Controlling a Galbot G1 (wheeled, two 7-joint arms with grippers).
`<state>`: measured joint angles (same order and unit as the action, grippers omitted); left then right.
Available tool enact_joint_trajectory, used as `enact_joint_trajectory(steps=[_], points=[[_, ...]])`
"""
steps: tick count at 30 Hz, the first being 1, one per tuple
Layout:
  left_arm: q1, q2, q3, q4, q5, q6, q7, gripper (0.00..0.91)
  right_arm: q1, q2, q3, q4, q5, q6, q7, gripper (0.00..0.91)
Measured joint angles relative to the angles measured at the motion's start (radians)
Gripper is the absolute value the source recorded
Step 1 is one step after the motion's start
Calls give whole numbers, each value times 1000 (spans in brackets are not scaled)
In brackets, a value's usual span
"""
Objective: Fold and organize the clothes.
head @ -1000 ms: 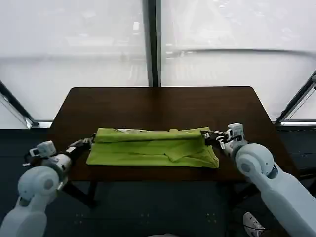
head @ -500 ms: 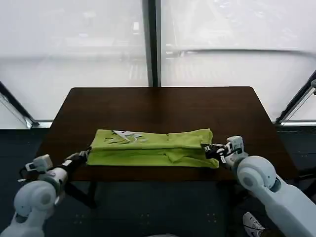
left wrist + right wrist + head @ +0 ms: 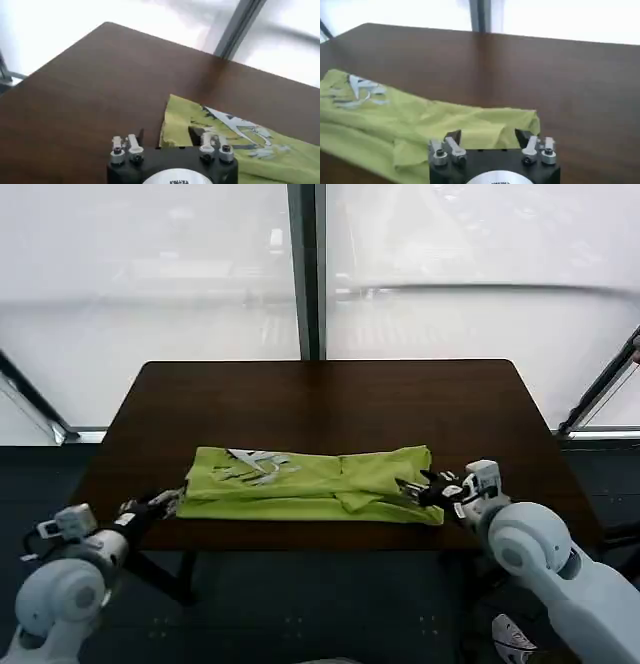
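lime-green t-shirt (image 3: pixel 312 483) lies folded lengthwise on the dark surface (image 3: pixel 330 399), white print up, between both hands. left hand (image 3: pixel 165 502) sits just off its left end, jaws wide, empty. right hand (image 3: pixel 425 486) sits at its right end, jaws wide, empty. next fold needs matched corner grips. lower layers are hidden.
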<state>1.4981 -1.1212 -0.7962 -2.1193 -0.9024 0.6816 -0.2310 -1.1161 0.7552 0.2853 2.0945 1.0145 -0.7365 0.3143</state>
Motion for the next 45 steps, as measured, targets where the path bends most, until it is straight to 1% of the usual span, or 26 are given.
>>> enact_joint_trajectory(steps=[5,9,15,21,23,27,30,32,33,34,35,36,37,38,39,40,41,42,43,45], points=[[-100,-10,49,56,13,-6,0,878,59,71,7,-82,-80,0,-34,878],[-176,-17,92,107,32,-12,16,878,86,121,7,-149,-123,0,-59,878],[-257,-30,135,199,55,-18,32,878,103,180,16,-239,-136,0,-57,878],[-280,-40,158,261,76,-24,39,878,107,215,22,-279,-141,14,-56,878],[-286,-44,162,277,84,-28,41,878,109,224,23,-287,-143,19,-56,868],[-300,-50,167,299,85,-31,41,878,115,239,22,-296,-147,23,-57,819],[-313,-51,174,313,87,-32,41,878,121,248,17,-304,-152,24,-57,809],[-322,-52,179,322,90,-33,41,829,122,251,16,-308,-153,24,-57,761],[-327,-54,183,326,92,-34,41,829,122,252,16,-309,-154,24,-57,761],[-330,-56,185,329,94,-34,41,809,122,252,16,-311,-154,25,-57,683],[-334,-57,187,333,96,-36,41,761,122,252,16,-312,-154,25,-57,653],[-338,-58,190,336,98,-38,41,741,121,252,16,-313,-155,25,-57,624],[-340,-60,192,337,99,-39,41,692,120,253,16,-314,-155,26,-58,566],[-342,-60,193,339,100,-41,41,634,120,253,16,-314,-155,26,-58,478],[-344,-60,195,340,100,-41,42,605,120,253,16,-314,-155,26,-58,439],[-345,-60,197,341,101,-41,42,527,119,254,16,-314,-155,26,-59,341],[-347,-60,197,341,101,-42,42,478,118,254,16,-314,-155,27,-59,107],[-348,-60,198,341,101,-42,42,468,117,255,16,-314,-155,27,-59,59],[-348,-60,199,341,100,-42,42,351,117,255,16,-314,-155,27,-59,29],[-349,-60,200,341,100,-42,42,302,117,256,16,-313,-155,29,-60,0]])
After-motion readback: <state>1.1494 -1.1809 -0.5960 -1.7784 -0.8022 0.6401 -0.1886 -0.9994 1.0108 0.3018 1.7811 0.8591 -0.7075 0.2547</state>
